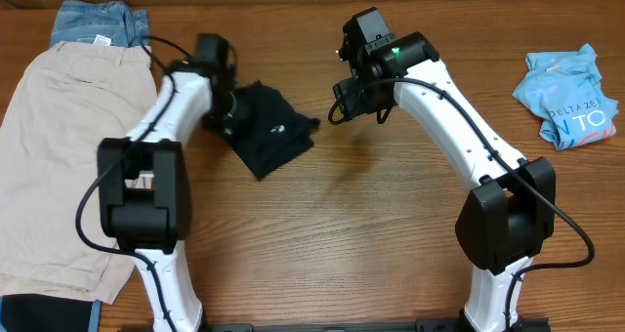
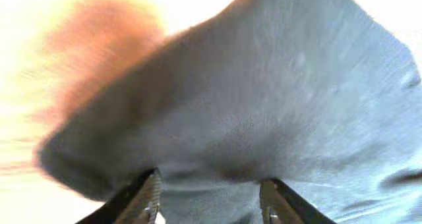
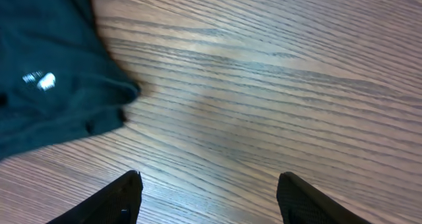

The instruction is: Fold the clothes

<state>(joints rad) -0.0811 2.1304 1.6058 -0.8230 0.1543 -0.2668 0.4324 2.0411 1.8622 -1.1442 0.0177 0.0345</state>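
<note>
A black T-shirt (image 1: 269, 127) lies folded into a small bundle on the wooden table, its small white logo facing up. My left gripper (image 1: 227, 117) sits at the bundle's left edge. In the left wrist view its fingers (image 2: 148, 197) stand apart, with dark cloth (image 2: 264, 105) filling the view and lying loose between them. My right gripper (image 1: 344, 103) hovers just right of the shirt. It is open (image 3: 210, 191) over bare wood, and the shirt's corner (image 3: 46, 85) lies ahead to its left.
Beige shorts (image 1: 59, 146) are spread at the far left, with blue denim (image 1: 98, 21) behind them. A crumpled light-blue printed tee (image 1: 571, 98) lies at the far right. A dark cloth (image 1: 39, 312) shows at the bottom-left corner.
</note>
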